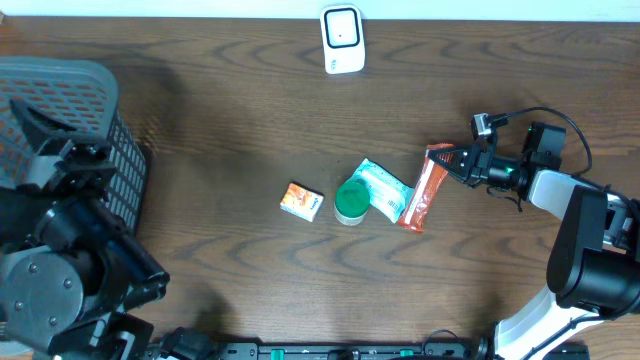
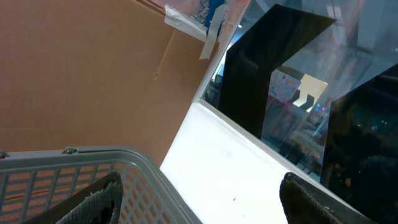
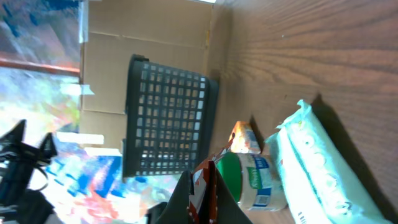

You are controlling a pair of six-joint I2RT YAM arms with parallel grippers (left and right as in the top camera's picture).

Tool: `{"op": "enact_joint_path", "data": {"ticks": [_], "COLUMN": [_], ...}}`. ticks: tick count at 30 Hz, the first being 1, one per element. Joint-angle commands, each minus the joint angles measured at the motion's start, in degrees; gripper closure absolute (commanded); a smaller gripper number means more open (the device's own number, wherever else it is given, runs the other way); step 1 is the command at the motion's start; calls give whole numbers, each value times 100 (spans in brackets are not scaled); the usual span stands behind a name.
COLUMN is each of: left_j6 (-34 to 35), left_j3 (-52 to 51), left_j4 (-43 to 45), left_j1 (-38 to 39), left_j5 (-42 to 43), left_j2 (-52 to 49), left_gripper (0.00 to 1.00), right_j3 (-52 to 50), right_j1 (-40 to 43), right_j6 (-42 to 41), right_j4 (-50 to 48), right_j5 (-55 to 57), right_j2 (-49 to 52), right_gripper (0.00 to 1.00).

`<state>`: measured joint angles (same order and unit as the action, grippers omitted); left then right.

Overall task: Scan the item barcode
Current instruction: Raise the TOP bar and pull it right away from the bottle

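A red-orange snack packet (image 1: 423, 188) is held right of centre above the wooden table, its upper end pinched by my right gripper (image 1: 457, 162). In the right wrist view the two dark fingers of that gripper (image 3: 204, 198) are shut flat on the packet's edge (image 3: 200, 186). No barcode shows on it. A white barcode scanner (image 1: 341, 40) stands at the table's far edge. My left gripper (image 2: 199, 202) is open and holds nothing, with one finger (image 2: 93, 199) over the rim of a grey basket (image 2: 81, 171).
Left of the packet lie a mint-green pouch (image 1: 385, 188), a tub with a green lid (image 1: 351, 203) and a small orange box (image 1: 301, 201). A dark mesh basket (image 1: 70, 110) stands at the left edge, above the left arm. Brown cardboard (image 2: 93, 68) stands behind.
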<state>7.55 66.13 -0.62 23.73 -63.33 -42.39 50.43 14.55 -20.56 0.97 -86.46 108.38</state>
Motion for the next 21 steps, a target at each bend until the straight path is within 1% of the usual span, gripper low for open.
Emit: {"op": "enact_joint_path", "data": {"ticks": [1, 2, 4, 8, 10, 15, 18, 21], "left_j6": [52, 55, 55, 52, 50, 52, 52, 52], "left_j3": [-2, -2, -2, -2, -2, -2, -2, -2], "left_j4": [24, 24, 24, 133, 199, 197, 197, 199], "left_j1": [-31, -31, -31, -31, -31, -31, -31, -31], "left_j5": [-11, -11, -11, -11, -13, -11, -13, -13], "left_j2": [-136, -166, -245, -433, -505, -546, -546, -546], "left_gripper": [19, 19, 19, 19, 19, 19, 19, 19], "right_j3": [-28, -28, -28, -28, -28, -26, -26, -26], "right_j1": [4, 4, 4, 4, 4, 15, 15, 13], "right_j6": [-1045, -1318, -1565, -1587, -1762, -2693, -3510, -4494], "right_j4": [-17, -17, -17, -33, -33, -258, -636, -1126], "right_j5": [-297, -297, -297, -291, -269, -234, -208, -33], "right_j2": [70, 68, 28, -166, -328, -1108, -1759, -2457], "right_gripper": [99, 98, 99, 98, 98, 99, 98, 99]}}
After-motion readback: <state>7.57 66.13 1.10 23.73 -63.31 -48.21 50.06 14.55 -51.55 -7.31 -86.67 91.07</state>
